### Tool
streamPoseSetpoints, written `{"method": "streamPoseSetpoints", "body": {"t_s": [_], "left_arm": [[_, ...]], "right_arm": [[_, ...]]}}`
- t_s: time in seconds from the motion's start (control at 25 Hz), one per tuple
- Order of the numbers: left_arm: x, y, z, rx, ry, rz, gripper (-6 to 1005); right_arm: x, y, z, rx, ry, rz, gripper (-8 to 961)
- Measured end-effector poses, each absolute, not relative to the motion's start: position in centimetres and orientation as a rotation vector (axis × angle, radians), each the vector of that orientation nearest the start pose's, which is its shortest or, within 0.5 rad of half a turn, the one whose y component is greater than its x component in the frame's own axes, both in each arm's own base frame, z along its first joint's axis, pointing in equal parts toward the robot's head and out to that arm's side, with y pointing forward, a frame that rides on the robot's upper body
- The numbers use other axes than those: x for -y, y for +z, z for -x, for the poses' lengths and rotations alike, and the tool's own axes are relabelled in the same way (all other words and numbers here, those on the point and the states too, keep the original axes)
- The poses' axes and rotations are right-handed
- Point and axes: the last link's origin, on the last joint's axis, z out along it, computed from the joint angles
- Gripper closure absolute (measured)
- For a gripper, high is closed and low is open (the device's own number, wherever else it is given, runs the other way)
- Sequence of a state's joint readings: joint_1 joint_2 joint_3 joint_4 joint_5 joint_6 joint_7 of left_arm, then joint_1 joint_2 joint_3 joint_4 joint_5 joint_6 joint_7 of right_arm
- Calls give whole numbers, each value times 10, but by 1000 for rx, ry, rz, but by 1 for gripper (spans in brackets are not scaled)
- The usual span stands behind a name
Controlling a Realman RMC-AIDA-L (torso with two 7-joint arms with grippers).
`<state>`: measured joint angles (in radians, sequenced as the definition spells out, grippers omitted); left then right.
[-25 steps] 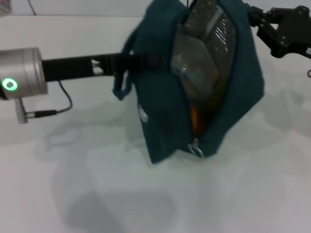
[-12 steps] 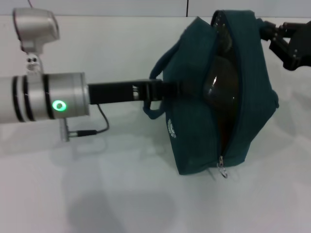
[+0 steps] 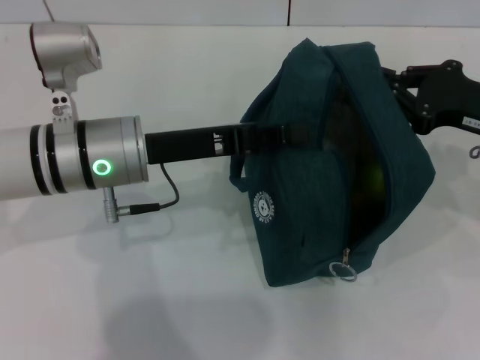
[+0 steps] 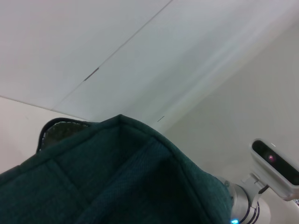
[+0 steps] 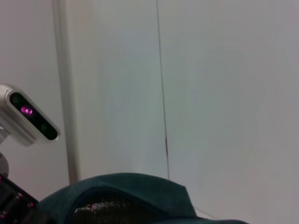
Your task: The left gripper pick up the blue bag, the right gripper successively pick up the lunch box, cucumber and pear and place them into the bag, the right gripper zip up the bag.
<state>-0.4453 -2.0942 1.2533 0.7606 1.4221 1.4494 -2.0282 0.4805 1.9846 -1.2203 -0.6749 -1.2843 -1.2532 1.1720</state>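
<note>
The blue bag (image 3: 315,172) hangs off the table, tilted, with its white logo (image 3: 262,205) facing me and its zipper ring (image 3: 343,271) at the near low end. My left gripper (image 3: 289,136) reaches in from the left and is shut on the bag at its handle. My right gripper (image 3: 401,90) is at the bag's far right edge, touching the fabric. The opening is a dark narrow slit. A yellow-green patch (image 3: 373,180) shows inside it, and I cannot tell what it is. The lunch box, cucumber and pear are otherwise hidden. Bag fabric (image 4: 117,182) fills the lower part of the left wrist view.
The white table (image 3: 150,300) lies under the bag, with a pale wall behind it. A thin cable (image 3: 150,204) loops below my left wrist. In the right wrist view the bag's top edge (image 5: 135,186) and the left arm's camera (image 5: 28,119) show.
The bag has swung lower and to the right, and its opening has narrowed to a slit. The right gripper has moved down with the bag's far edge.
</note>
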Motion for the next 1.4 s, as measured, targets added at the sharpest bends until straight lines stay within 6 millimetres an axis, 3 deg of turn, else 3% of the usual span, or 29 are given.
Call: {"method": "streamPoseSetpoints", "body": {"t_s": [0.28, 0.84, 1.2, 1.4], "left_arm": [[-321, -33, 195, 1416, -1127, 2654, 954], [-311, -34, 223, 1490, -1118, 2553, 953], [-309, -32, 229, 1500, -1127, 2527, 953], [-308, -32, 230, 1505, -1127, 2523, 952]], "right_arm": [[-372, 13, -222, -293, 855, 2498, 909], [-368, 20, -222, -298, 910, 2465, 887], [-353, 29, -231, -290, 962, 2462, 551], [-322, 41, -235, -188, 1088, 2524, 391]]}}
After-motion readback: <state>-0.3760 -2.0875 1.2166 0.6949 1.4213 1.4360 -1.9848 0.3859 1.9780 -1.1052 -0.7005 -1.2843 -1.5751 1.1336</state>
